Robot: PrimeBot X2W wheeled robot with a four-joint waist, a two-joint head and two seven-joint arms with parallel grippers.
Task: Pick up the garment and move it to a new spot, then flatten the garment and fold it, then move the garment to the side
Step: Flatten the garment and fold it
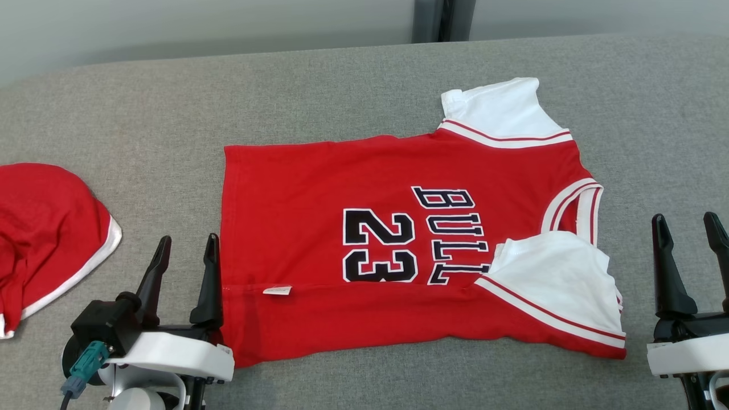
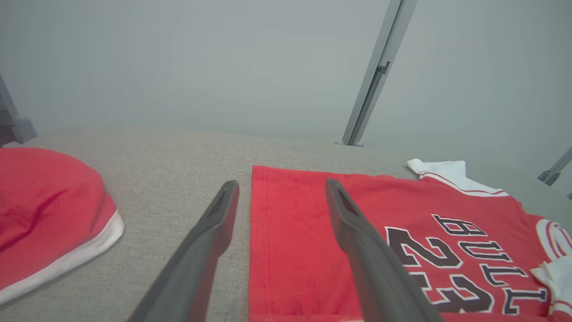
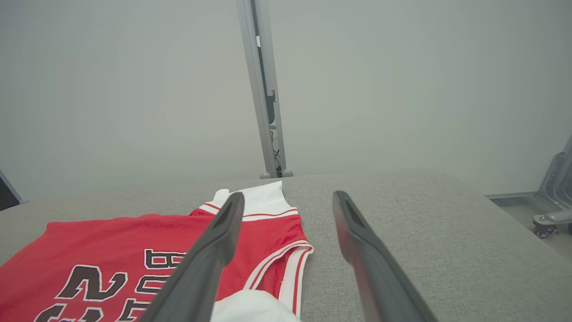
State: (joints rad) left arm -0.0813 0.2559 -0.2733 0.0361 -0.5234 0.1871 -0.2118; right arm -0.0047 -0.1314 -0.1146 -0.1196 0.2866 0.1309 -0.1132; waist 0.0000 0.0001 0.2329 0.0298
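The red Bulls 23 jersey (image 1: 398,228) lies flat at the centre of the grey fabric-covered table (image 1: 342,74). Its long axis runs left to right, with the hem to the left, the neckline and white sleeves to the right, and the near edge folded over the front in a narrow band. The left gripper (image 1: 188,242) stands just beside the hem's near left corner, fingers apart and empty, and the right gripper (image 1: 686,219) stands clear to the right of the near sleeve, fingers likewise apart and empty. A second red garment with white trim (image 1: 45,228) lies well apart at the left.
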